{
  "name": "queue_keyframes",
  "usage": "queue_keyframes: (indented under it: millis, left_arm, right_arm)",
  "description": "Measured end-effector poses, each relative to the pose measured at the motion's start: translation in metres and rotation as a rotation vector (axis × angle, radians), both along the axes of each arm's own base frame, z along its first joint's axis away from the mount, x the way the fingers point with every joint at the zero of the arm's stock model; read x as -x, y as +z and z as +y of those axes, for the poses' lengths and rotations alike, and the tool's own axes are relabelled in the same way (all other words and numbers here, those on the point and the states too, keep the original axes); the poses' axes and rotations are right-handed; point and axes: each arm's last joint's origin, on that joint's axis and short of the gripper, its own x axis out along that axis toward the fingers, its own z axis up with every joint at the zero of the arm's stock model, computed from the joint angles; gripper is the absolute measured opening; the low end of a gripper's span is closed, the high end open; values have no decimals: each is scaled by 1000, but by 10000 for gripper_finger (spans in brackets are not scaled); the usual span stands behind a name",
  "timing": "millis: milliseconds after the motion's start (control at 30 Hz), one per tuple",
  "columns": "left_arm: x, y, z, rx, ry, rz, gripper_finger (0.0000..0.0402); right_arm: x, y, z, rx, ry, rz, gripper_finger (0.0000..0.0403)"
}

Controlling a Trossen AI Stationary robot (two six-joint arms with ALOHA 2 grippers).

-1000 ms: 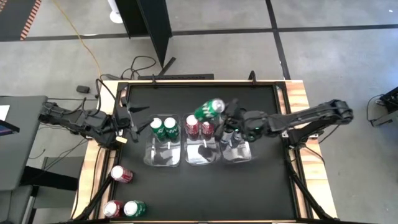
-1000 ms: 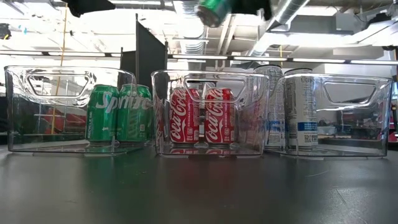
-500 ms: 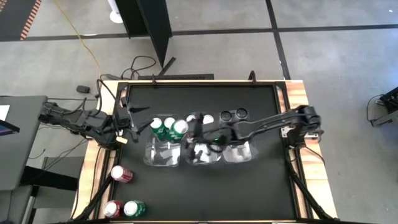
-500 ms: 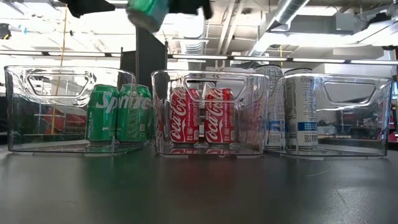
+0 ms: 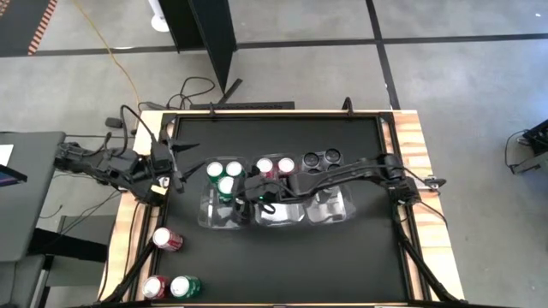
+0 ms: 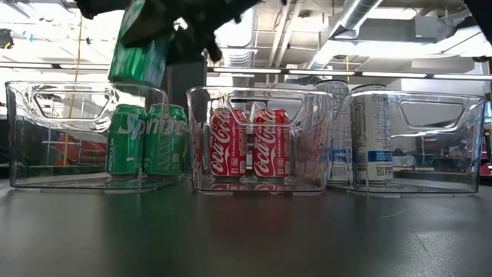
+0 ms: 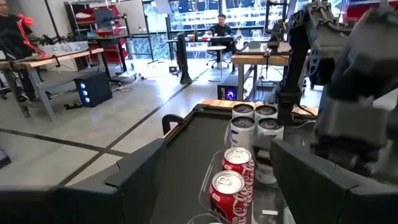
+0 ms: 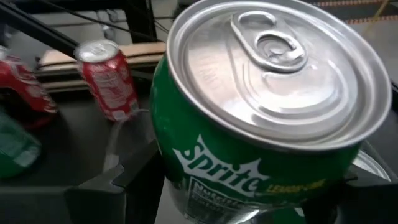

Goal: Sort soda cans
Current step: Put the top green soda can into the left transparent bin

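Soda cans are split between 3 clear trays in the middle of the black table (image 5: 342, 137) and a loose group at its near left corner. The right gripper (image 5: 242, 190) reaches across from the right side and grips a green Sprite can (image 6: 138, 52), its fingers closed on the can's sides; in the low view that can hangs roughly upright above the left tray (image 6: 46, 138), its base about level with the tray's rim, and in the high view its silver top shows just in front of the 2 green cans (image 5: 224, 169) already standing at the back of that tray. The middle tray (image 6: 231, 100) holds 2 red cans (image 5: 276, 166) side by side at its back, and the right tray (image 6: 430, 138) holds silver-grey cans (image 6: 357, 138), with 2 dark-topped cans (image 5: 320, 158) showing at its back edge from above. The left wrist view counts 4 silver-grey cans (image 7: 254, 121) in 2 rows beyond the 2 red ones. Outside the trays, 1 red can (image 5: 167, 239) stands upright near the table's left edge, and another red can (image 5: 155, 287) and a green can (image 5: 184, 287) sit at the near corner. The left gripper (image 5: 174, 167) waits by the table's left edge, beside the left tray, holding nothing, its fingers spread apart.
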Motion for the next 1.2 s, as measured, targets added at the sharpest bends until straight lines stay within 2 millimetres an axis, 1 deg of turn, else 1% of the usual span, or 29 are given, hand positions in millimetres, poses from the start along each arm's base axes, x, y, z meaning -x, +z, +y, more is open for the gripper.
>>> queue_keyframes:
  millis: [133,333,400,467,667,800,867,967,1033,1200]
  left_arm:
    - [3,-1,1,6,0,5,281]
    - [3,-2,1,-2,-1,17,281]
    - [3,-2,1,-2,-1,17,281]
    - [2,-2,1,-3,-1,19,281]
    - [3,-4,1,-7,-8,37,281]
    - [3,-5,0,-8,-15,47,281]
    - [3,-6,1,-4,-15,55,281]
    - [3,-7,0,-2,-15,60,281]
    - [3,-7,0,-1,-16,60,281]
    - [3,-8,0,0,-33,74,281]
  right_arm:
    - [-10,-12,-7,-18,18,21,291]
    - [-20,-22,-14,-36,32,24,291]
    - [-22,-28,-14,-36,35,31,291]
    - [-25,-29,-13,-47,55,12,292]
    - [-30,-42,-11,-43,84,45,292]
    - [-37,-48,-10,-16,99,48,292]
    - [-42,-49,-10,-7,104,33,292]
    - [-49,-56,-10,0,105,39,292]
    - [-51,-64,-10,9,109,62,292]
    - [-58,-72,-11,14,108,66,292]
